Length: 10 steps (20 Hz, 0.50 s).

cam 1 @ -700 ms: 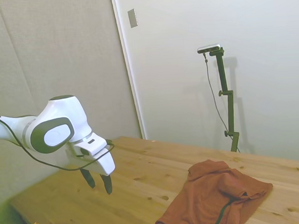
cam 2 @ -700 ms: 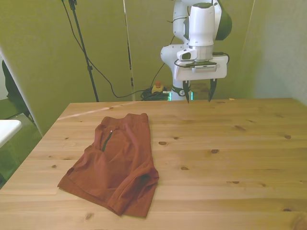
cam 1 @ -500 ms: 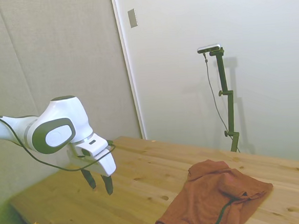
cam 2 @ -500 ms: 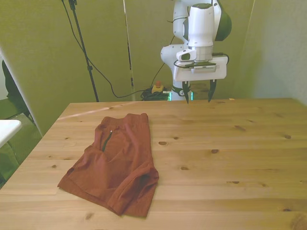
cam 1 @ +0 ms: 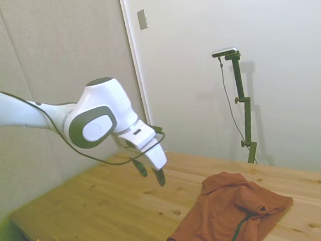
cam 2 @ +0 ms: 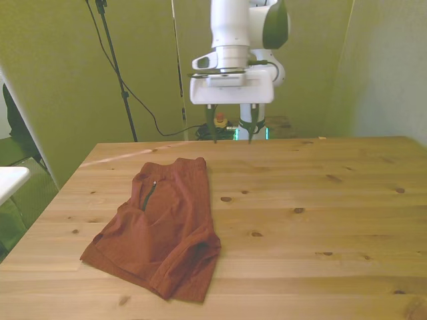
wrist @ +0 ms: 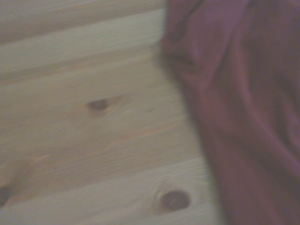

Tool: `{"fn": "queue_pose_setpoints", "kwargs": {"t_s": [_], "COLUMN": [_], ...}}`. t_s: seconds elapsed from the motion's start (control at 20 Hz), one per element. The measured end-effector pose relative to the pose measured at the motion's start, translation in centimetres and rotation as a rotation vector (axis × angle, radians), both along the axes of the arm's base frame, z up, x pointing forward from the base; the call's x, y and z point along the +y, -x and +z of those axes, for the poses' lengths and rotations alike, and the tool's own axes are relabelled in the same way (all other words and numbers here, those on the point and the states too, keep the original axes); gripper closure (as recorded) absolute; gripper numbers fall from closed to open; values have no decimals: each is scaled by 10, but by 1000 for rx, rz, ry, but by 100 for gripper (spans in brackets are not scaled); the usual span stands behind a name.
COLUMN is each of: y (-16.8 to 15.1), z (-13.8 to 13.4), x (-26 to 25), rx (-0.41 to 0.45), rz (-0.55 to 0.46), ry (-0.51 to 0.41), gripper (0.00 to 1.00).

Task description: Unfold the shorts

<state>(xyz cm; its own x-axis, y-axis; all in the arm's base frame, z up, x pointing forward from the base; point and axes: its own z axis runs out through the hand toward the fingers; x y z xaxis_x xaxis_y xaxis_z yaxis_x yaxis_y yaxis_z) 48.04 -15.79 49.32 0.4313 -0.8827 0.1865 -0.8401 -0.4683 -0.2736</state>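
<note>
Though blurred, shorts (wrist: 243, 108) edge on table (wrist: 93, 140) in wrist view too.

- Shorts (cam 2: 163, 230): rust-orange all over, with a dark zip below the waistband.
- Tabletop (cam 2: 320, 213): pale yellowish wood, streaked with grain and dotted with dark brown knots.
- Arm (cam 1: 97, 115): white with grey joint panels.
- Gripper (cam 2: 232, 137): white body, dark fingers.
</note>
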Motion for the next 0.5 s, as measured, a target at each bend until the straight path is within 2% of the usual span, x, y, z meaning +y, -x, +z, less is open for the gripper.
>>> {"fn": "queue_pose_setpoints", "kwargs": {"t_s": [0.4, 0.45, 0.5], "y": [-23, -50, -51], "z": [1, -8, -6], "x": [-156, -169, -170], "rx": [-63, -54, -58], "rz": [-169, -176, -177], "ry": [-36, -23, -23], "gripper": [0, 0, 0]}}
